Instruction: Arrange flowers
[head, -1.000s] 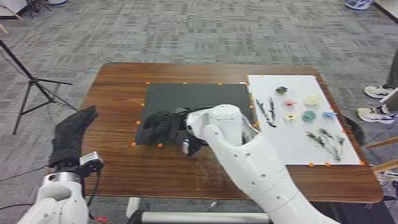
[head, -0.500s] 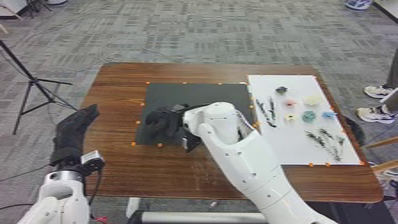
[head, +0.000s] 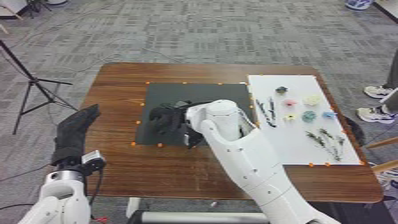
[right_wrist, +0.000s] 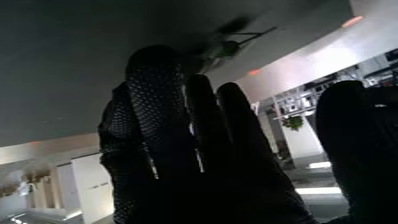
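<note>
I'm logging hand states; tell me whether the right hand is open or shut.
The right hand is open: the wrist view shows its fingers straight and its thumb apart.

A lab in an office-like room: grey carpet (head: 204, 37) across the top, tripod (head: 33, 80) at left.

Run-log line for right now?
right hand: open, over black sheet | left hand: open, beside table | flowers: on white sheet

Small pink, cream, yellow and blue flowers (head: 308, 116) lie loose on the white sheet (head: 289, 147), beside dark twigs (head: 272, 114) and green sprigs (head: 330, 143).
</note>
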